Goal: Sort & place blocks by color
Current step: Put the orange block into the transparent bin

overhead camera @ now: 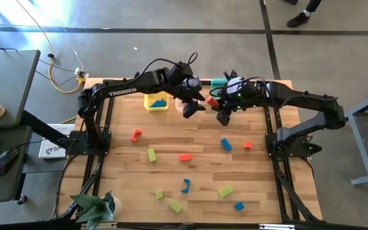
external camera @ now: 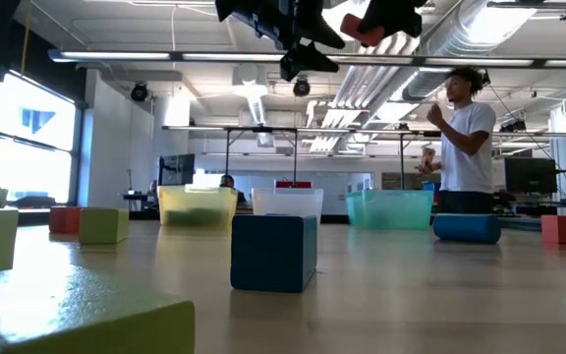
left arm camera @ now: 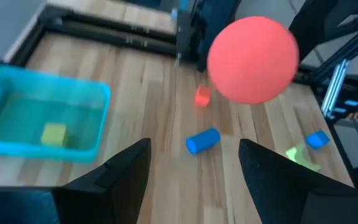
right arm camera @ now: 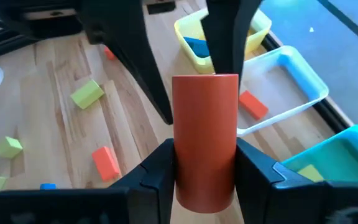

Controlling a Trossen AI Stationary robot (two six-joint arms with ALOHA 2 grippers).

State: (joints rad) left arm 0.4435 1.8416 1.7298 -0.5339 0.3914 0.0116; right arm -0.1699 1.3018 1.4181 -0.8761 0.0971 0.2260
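Note:
My right gripper (right arm camera: pixel 205 186) is shut on a red-orange cylinder block (right arm camera: pixel 205 130), high above the table near the bins; the block also shows in the high view (overhead camera: pixel 211 101) and the low view (external camera: pixel 367 29). My left gripper (left arm camera: pixel 194 168) is open and empty, facing the cylinder's round end (left arm camera: pixel 253 59) from close by, the end just beyond its fingertips. The yellow bin (right arm camera: pixel 257 28) holds a blue block (right arm camera: pixel 196 45). The clear bin (right arm camera: pixel 303 81) holds a red block (right arm camera: pixel 253 104). The teal bin (left arm camera: pixel 98 93) holds a yellow-green block (left arm camera: pixel 53 134). Several blocks lie loose on the table. My right gripper pinches the cylinder's curved sides near its rear end (right arm camera: pixel 185 177) between its two fingers (right arm camera: pixel 157 177). The cylinder lies along the fingers and sticks out ahead of them toward the table's left. It is lifted clear of the table and bins.
Loose blocks lie on the near half of the table: red (overhead camera: pixel 136 134), (overhead camera: pixel 184 156), (overhead camera: pixel 248 145); blue (overhead camera: pixel 225 144), (overhead camera: pixel 185 185), (overhead camera: pixel 238 206); yellow-green (overhead camera: pixel 152 154), (overhead camera: pixel 225 190), (overhead camera: pixel 174 205). A person (external camera: pixel 465 138) stands beyond the far edge. A plant (overhead camera: pixel 94 206) sits at the near left corner.

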